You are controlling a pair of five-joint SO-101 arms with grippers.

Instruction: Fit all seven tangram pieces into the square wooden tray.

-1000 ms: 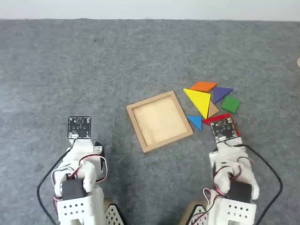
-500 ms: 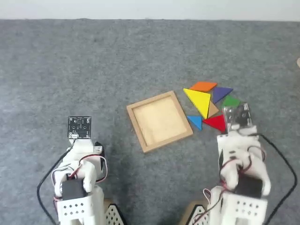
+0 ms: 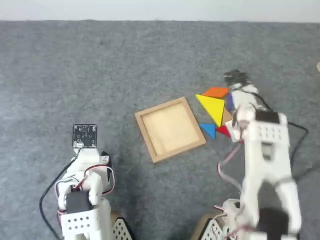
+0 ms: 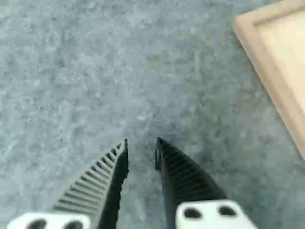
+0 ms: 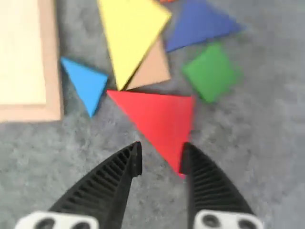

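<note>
— Right arm (image 3: 262, 145) has swung forward over the pieces (image 3: 212, 107); the tray (image 3: 160, 107) sits empty, mid-way across the table (image 3: 75, 65).
— And the red triangle (image 5: 159, 117) points its corner between the parted fingers of the right gripper (image 5: 160, 145). Left gripper (image 4: 141, 143), well apart, slightly parted, grasps nothing.

Grey felt-like mat (image 3: 100, 70) covering the whole tabletop, narrow pale wall strip (image 3: 160, 10) along its far edge, even soft lighting
</note>
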